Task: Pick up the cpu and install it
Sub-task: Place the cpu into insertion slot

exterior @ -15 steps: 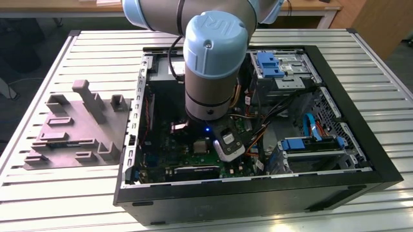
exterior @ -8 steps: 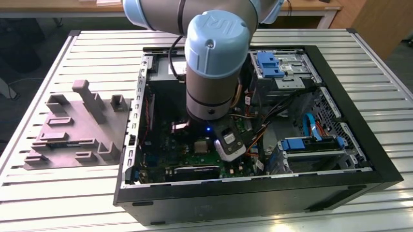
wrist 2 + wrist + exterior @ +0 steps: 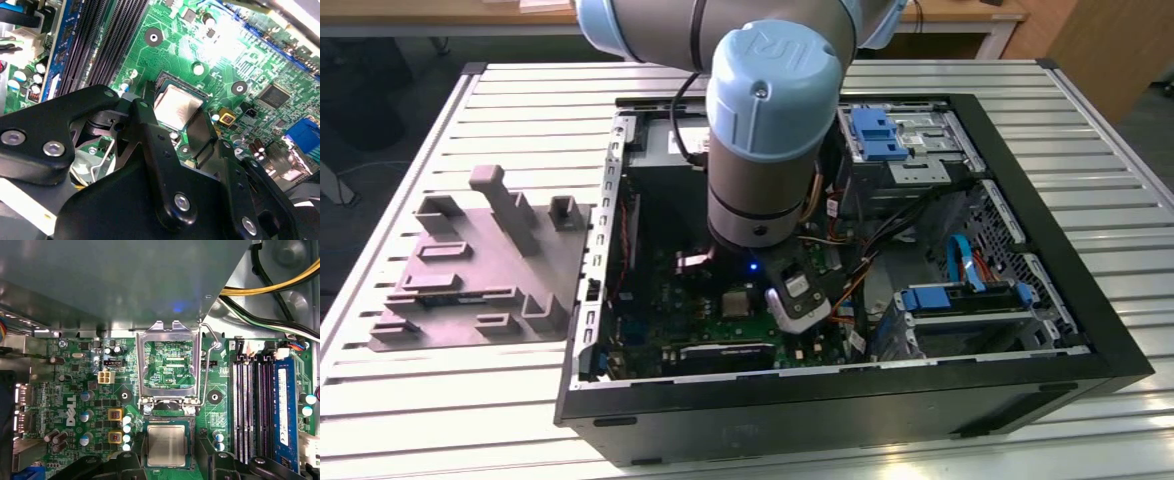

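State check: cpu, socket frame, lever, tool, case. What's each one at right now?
cpu: seated flat, uncovered.
socket frame: swung open, not over the cpu.
lever: unlatched, raised.
tool: open, straddling the cpu.
case: lying on its side, side panel off.

The exterior view looks down at a slant from above and some way off. It takes in the slatted table, the whole open case and the arm reaching into it. The first wrist view faces straight down onto the board from near, square to it. The second wrist view sits nearer still and looks steeply down onto the board, turned at an angle. Both wrist views share the cpu and the memory slots. The exterior view shows that same patch of board beneath the arm.
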`<control>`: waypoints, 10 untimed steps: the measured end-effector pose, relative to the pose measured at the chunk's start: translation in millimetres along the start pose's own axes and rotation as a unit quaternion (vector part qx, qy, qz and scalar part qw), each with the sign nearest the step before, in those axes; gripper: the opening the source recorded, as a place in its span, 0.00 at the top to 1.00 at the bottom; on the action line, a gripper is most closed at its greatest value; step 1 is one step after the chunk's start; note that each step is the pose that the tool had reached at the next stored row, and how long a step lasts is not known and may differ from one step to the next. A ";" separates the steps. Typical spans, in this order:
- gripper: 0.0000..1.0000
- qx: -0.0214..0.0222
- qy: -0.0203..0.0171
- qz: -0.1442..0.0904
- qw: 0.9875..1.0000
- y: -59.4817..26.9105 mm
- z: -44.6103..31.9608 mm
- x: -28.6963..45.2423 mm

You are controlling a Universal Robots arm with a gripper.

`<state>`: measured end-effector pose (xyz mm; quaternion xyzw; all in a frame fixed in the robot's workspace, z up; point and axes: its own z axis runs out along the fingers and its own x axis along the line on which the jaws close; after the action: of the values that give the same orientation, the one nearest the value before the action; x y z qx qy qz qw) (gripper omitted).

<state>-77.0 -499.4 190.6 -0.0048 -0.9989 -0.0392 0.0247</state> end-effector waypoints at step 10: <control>0.47 -0.001 0.000 0.000 1.000 0.6 -8.0 1.8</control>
<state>-78.4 -499.4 198.7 -0.0046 -0.9989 -0.0398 0.0246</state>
